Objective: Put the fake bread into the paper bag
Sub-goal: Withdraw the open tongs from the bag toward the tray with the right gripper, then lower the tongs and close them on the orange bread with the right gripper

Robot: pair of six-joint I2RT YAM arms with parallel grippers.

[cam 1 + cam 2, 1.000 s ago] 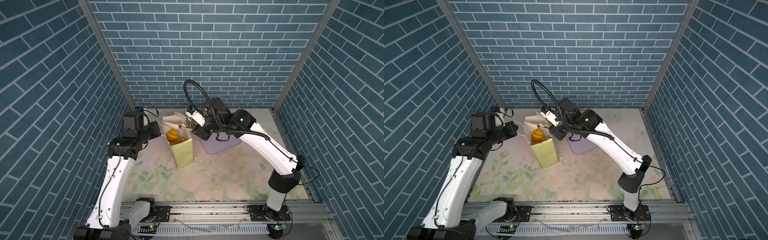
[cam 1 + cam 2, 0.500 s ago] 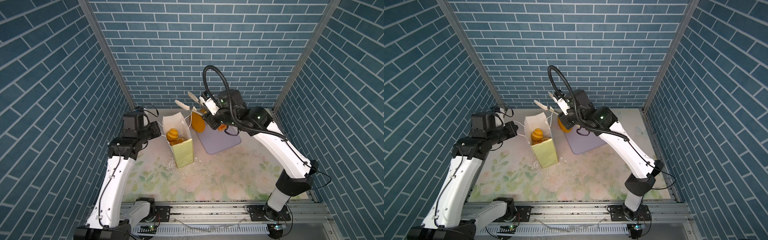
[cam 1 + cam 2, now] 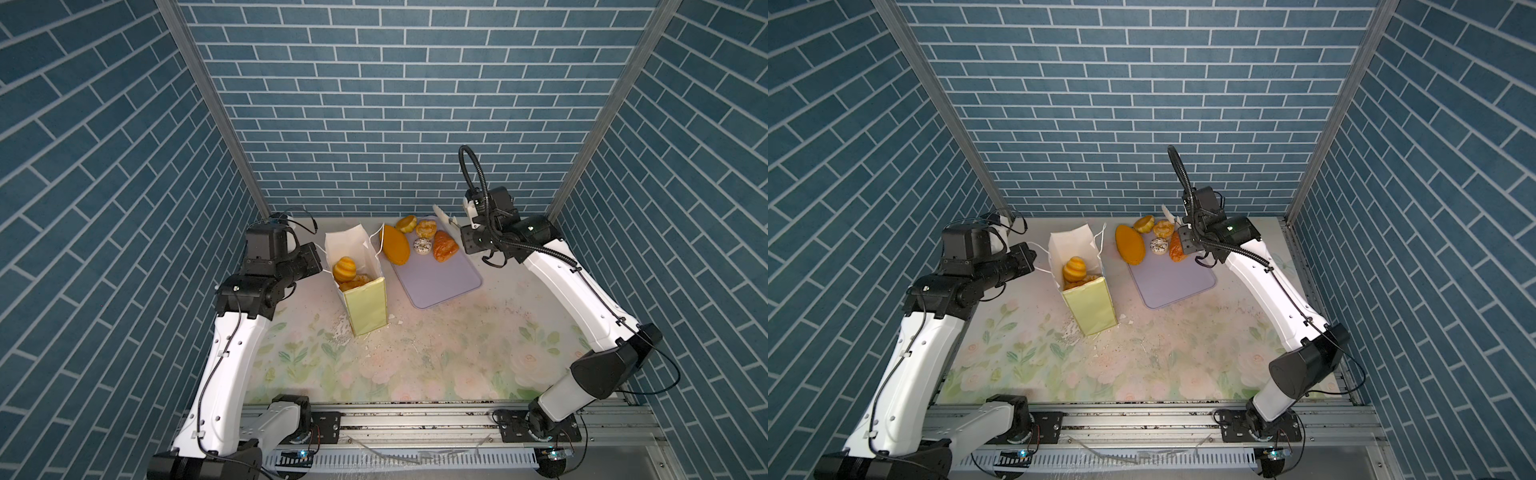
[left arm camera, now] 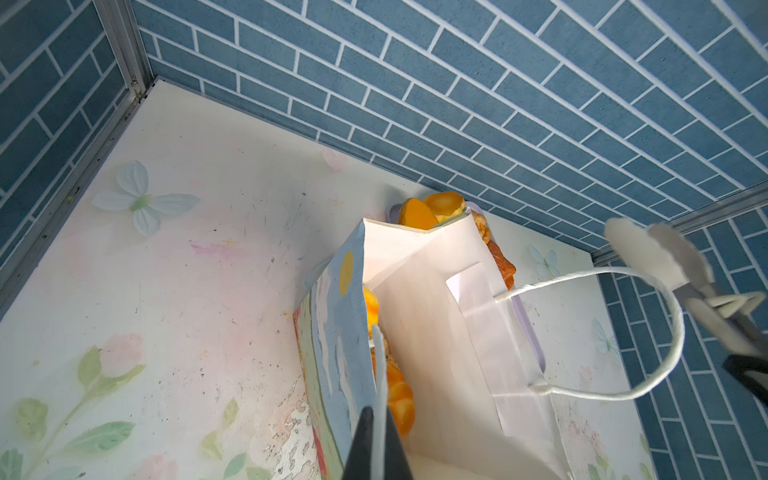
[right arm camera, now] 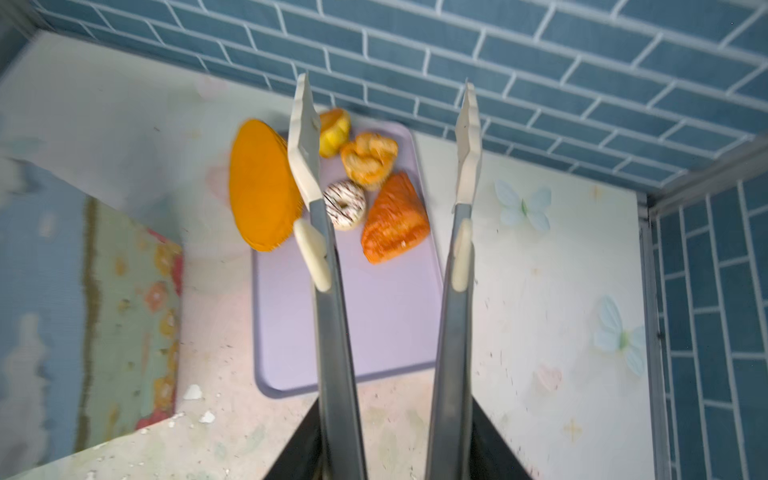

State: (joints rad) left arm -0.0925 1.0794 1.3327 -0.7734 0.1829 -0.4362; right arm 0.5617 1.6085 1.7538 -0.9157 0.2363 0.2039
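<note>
Fake bread (image 3: 345,269) shows nearest me as a striped round bun riding high in the paper bag (image 3: 368,309), with more golden pieces under it. The left pincer (image 4: 376,449) is pressed together on one white cord handle (image 4: 377,386), so the bag stands right in front of its fingers, mouth open upward.

Farther back, the right pincer (image 5: 397,444) hangs part open. Its white tips stand spread with nothing between them.

Below those tips and toward the bag side, at the far end of the lavender tray (image 5: 374,332), lie the other pieces. A long oval loaf (image 5: 262,187) hangs over the tray edge nearest the bag. Beside it are an iced ring doughnut (image 5: 345,204) and a croissant (image 5: 395,220). Behind them, closest to the back wall, are a knotted bun (image 5: 370,158) and a yellow bun (image 5: 334,133).

To my eye these are light toys, foam or plastic, with little weight and smooth skins that could squirt out of a hard squeeze. I'd nip the croissant across its ridged middle, where the folds give purchase. The loaf looks too long to take endwise. A bite across its short width at the centre should keep it from tipping. The doughnut wants a hold on its outer rim.
</note>
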